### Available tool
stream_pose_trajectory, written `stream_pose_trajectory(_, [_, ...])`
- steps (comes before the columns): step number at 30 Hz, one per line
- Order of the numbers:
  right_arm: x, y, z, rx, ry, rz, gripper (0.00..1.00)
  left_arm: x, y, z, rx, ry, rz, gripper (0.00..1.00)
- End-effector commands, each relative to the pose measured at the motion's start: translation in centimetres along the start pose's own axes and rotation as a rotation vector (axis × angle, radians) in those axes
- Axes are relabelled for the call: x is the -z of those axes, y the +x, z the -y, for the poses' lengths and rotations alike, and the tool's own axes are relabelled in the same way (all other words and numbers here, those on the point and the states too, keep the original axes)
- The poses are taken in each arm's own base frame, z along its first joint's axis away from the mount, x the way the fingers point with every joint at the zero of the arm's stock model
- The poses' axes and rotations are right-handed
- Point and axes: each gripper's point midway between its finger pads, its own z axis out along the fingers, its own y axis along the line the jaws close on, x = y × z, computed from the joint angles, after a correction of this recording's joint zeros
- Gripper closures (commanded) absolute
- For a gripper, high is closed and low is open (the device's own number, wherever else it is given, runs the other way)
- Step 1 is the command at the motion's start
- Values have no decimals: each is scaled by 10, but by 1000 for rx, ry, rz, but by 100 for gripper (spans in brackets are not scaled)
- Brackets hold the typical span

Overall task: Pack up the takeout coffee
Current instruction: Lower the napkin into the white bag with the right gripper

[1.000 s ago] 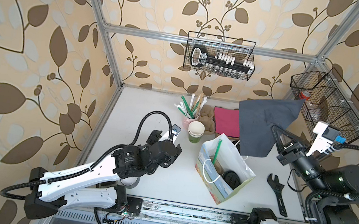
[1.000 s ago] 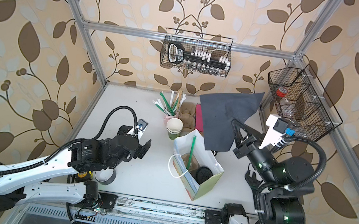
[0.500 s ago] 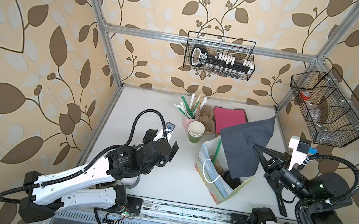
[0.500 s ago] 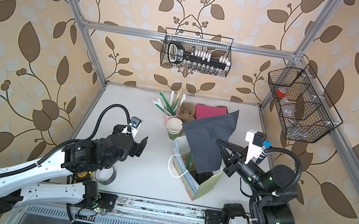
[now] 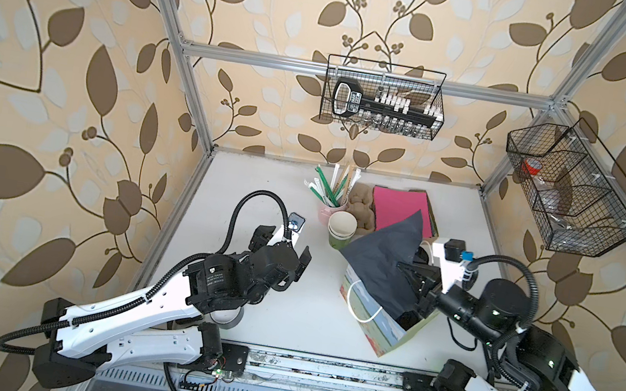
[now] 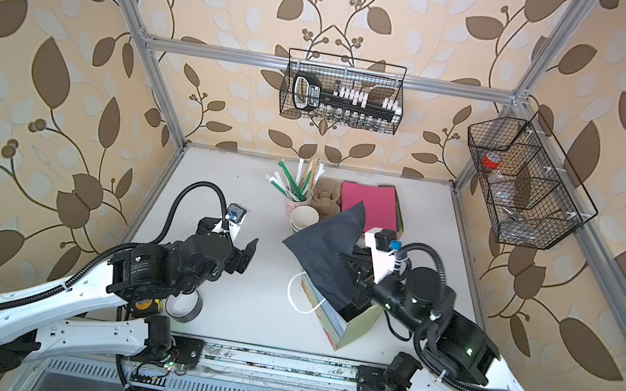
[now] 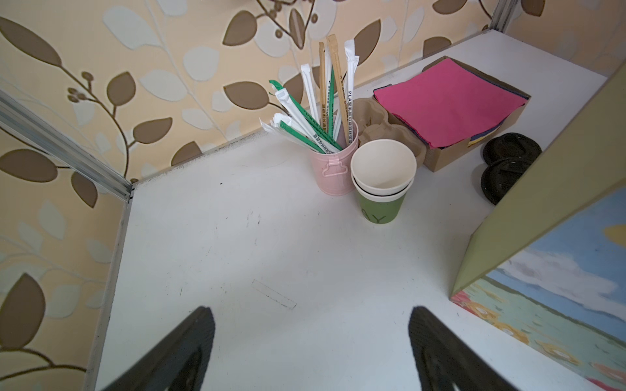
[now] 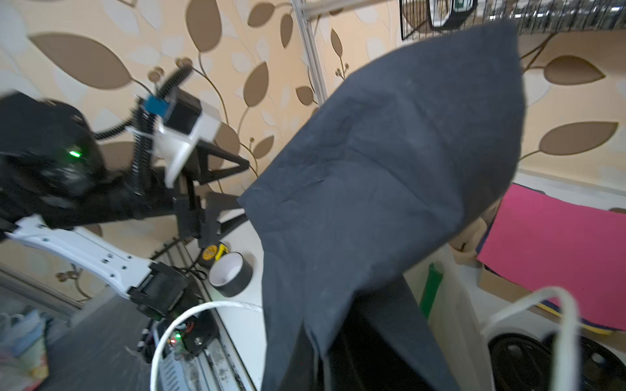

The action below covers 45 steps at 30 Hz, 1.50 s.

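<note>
With the jaws of the right gripper (image 5: 403,269) clamped on the napkin (image 5: 380,257) dipping into the bag (image 5: 375,332), those of the left gripper (image 7: 310,309) apart, the takeout coffee, unseen, presumably inside, could be toppled by hard stuffing.

Left hand (image 7: 310,315): jaws wide apart, empty, above table's left side.
Right hand (image 5: 403,268): pinched shut on dark napkin (image 5: 380,253).
</note>
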Motion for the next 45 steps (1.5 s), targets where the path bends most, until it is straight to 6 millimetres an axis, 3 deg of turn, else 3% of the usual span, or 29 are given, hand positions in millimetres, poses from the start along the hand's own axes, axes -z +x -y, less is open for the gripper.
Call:
stream_pose_trajectory(1, [-2, 3, 40, 91, 290, 11, 100, -1, 0, -4, 27, -19, 9, 9])
stream_pose_trajectory(5, [-13, 19, 43, 84, 316, -50, 100, -1, 0, -3, 27, -9, 8, 9])
stream_pose_trajectory(11, [-9, 52, 62, 47, 408, -138, 100, -1, 0, -1, 28, 3, 4, 9])
stream_pose_trajectory(16, [-11, 78, 61, 15, 394, -226, 100, -2, 1, 2, 23, 9, -3, 9])
stream_pose_trajectory(20, [-10, 84, 53, -9, 357, -265, 100, -1, 1, 1, 25, 11, 0, 8])
stream_pose_trajectory(22, [-9, 81, 49, -26, 345, -286, 97, -2, 1, 2, 24, 13, -2, 9])
stream_pose_trajectory(26, [-2, 64, 44, -35, 361, -289, 69, -4, 2, 5, 18, 18, -12, 9])
stream_pose_trajectory(30, [4, 39, 32, -72, 312, -241, 50, -3, 2, 5, 19, 19, -11, 9])
stream_pose_trajectory(37, [8, 7, 31, -45, 340, -197, 44, -4, 2, 5, 19, 17, -10, 9])
stream_pose_trajectory(39, [0, -2, 28, -18, 321, -167, 41, -5, 3, 6, 16, 19, -13, 9])
stream_pose_trajectory(45, [-40, 27, 52, -30, 381, -314, 48, -4, 4, 3, 16, 10, -12, 9])
